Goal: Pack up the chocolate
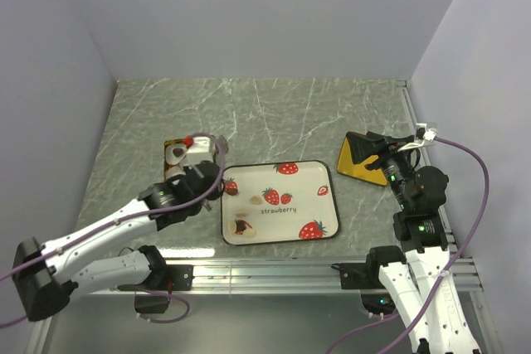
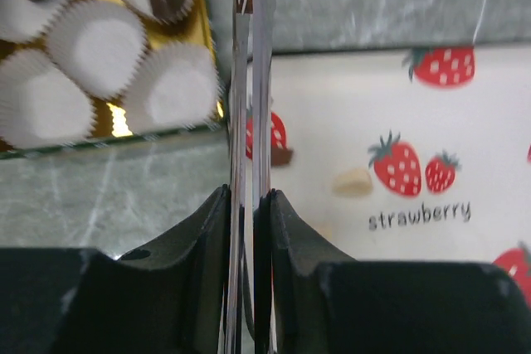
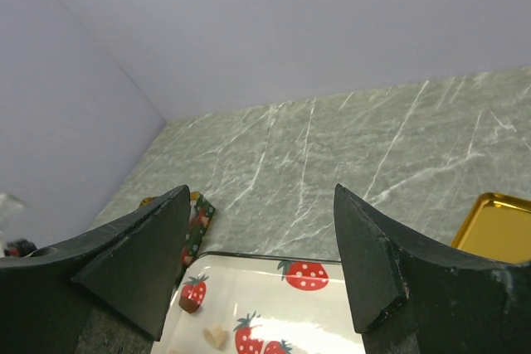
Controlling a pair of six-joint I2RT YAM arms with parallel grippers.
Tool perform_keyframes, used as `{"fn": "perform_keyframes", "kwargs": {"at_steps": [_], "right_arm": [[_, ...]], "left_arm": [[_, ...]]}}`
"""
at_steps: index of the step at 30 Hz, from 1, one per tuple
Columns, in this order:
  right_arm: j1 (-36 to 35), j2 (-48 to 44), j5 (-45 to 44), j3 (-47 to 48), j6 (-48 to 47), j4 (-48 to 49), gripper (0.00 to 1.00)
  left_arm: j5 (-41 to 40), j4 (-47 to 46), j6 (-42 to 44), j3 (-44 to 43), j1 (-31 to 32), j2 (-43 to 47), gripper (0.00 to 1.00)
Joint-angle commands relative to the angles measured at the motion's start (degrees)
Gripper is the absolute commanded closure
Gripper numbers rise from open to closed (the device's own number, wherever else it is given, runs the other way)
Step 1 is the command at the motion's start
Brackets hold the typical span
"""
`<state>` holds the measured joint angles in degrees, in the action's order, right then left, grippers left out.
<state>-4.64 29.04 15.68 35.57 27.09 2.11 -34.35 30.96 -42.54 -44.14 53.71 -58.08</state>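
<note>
My left hand (image 2: 249,196) is pressed together on steel tweezers (image 2: 249,80). Chocolate (image 2: 353,181) lies on the strawberry tray (image 2: 332,105), just right of them. My right hand (image 3: 259,190) is spread, holding nothing.

The worktop (image 1: 290,113) is grey-green stone-look with white veins. Three things lie on it. A white strawberry-print tray (image 1: 303,184) with a dark rim sits near the middle front. A gold tin (image 1: 166,147) of white paper cups lies just beyond the tray's far left corner. A gold lid (image 1: 353,167) lies to the right of the tray's far right corner, apart from it.
</note>
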Motion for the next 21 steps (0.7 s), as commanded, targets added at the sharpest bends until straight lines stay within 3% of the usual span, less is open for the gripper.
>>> {"fn": "perform_keyframes", "kwargs": {"at_steps": [1,9,15,21], "right_arm": [[-0.4,0.1,-0.2,0.5,-0.9,1.6,0.24],[-0.4,0.7,0.8,0.4,-0.5,2.5,0.24],[-0.5,0.4,1.1,0.3,-0.4,2.5,0.24],[-0.5,0.2,1.5,0.2,-0.2,2.7,0.24]], "left_arm": [[-0.2,-4.2,3.3,0.7,-4.5,6.0,0.77],[-1.5,-2.6,5.2,1.6,-15.8,11.9,0.74],[1.8,-4.0,6.3,1.7,-23.4,5.9,0.73],[1.3,-3.8,6.0,2.1,-25.8,4.2,0.73]]}}
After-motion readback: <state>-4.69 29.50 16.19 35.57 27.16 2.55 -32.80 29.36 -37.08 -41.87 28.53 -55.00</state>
